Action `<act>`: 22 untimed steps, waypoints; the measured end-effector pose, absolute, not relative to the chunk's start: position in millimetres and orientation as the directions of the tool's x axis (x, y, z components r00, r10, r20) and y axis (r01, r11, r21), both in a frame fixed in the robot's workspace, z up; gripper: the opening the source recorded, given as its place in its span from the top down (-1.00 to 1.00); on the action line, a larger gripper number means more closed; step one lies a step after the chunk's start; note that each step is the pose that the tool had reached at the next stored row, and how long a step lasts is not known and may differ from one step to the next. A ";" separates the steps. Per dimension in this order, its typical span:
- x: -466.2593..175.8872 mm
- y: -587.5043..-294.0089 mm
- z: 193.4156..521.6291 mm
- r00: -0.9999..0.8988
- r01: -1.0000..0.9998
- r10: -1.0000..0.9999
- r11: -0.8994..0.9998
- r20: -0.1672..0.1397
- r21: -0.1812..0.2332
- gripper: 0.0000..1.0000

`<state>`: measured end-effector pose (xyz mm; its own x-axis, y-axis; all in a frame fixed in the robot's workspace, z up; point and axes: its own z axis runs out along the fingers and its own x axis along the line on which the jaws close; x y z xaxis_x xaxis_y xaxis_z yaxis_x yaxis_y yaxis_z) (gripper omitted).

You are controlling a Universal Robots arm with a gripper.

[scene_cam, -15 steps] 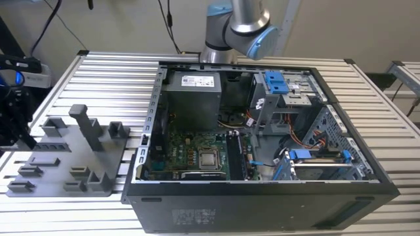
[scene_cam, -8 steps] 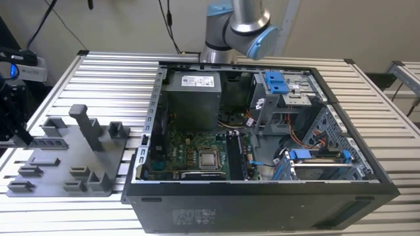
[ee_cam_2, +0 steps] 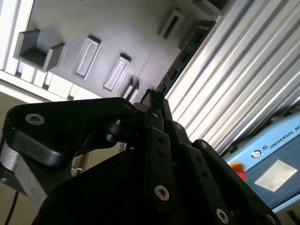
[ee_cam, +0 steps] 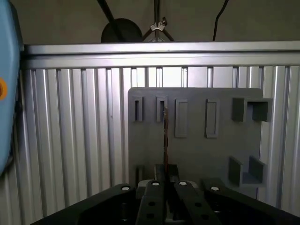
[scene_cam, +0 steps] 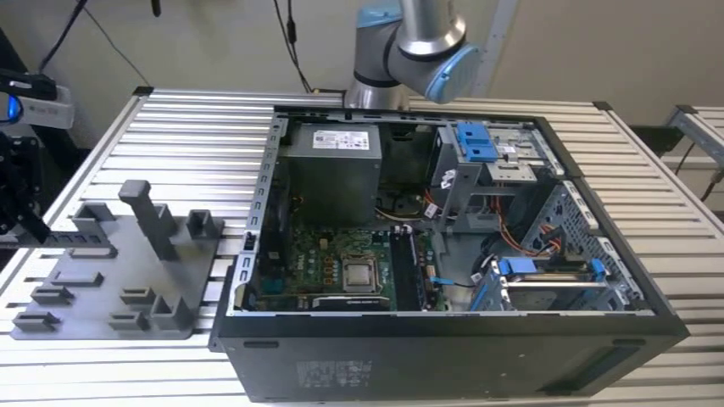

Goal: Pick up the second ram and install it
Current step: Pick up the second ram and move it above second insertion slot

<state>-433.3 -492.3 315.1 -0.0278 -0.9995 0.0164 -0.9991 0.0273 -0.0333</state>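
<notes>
My tool (ee_cam: 165,176) is clenched on the ram (ee_cam: 165,136), which juts edge-on from its fingertips, I'd judge to keep its contact edge free. The holder (ee_cam: 197,154) lies just beyond.

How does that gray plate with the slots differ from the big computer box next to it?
The gray plate is low and plain gray; the computer box is black, taller and much bigger. The plate's slots look empty, while the open box is packed with a green board and cables. The tool, gripping a thin stick, is near the plate, away from the box. Both rest on the ribbed metal table.
</notes>
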 end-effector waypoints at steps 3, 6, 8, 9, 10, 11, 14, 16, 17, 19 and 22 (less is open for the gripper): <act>-433.2 -492.3 319.5 -0.028 -0.999 -0.999 0.027 0.016 -0.033 0.73; -433.3 -492.3 323.8 -0.028 -0.999 -0.999 0.027 0.016 -0.033 0.73; -433.2 -492.3 326.6 -0.028 -0.999 -0.999 0.027 0.016 -0.033 0.73; -433.3 -492.3 328.0 -0.028 -0.999 -0.999 0.027 0.016 -0.033 0.73; -433.2 -492.3 329.5 -0.028 -0.999 -0.999 0.027 0.016 -0.033 0.73; -433.2 -492.3 330.8 -0.028 -0.999 -0.999 0.027 0.016 -0.033 0.73; -433.2 -492.3 335.4 -0.028 -0.999 -0.999 0.027 0.016 -0.033 0.73; -433.3 -492.3 338.6 -0.028 -0.999 -0.999 0.027 0.016 -0.033 0.73; -433.3 -492.3 340.0 -0.028 -0.999 -0.999 0.027 0.016 -0.033 0.73; -433.2 -492.3 343.2 -0.028 -0.999 -0.999 0.027 0.016 -0.033 0.73; -433.3 -492.3 348.9 -0.028 -0.999 -0.999 0.027 0.016 -0.033 0.73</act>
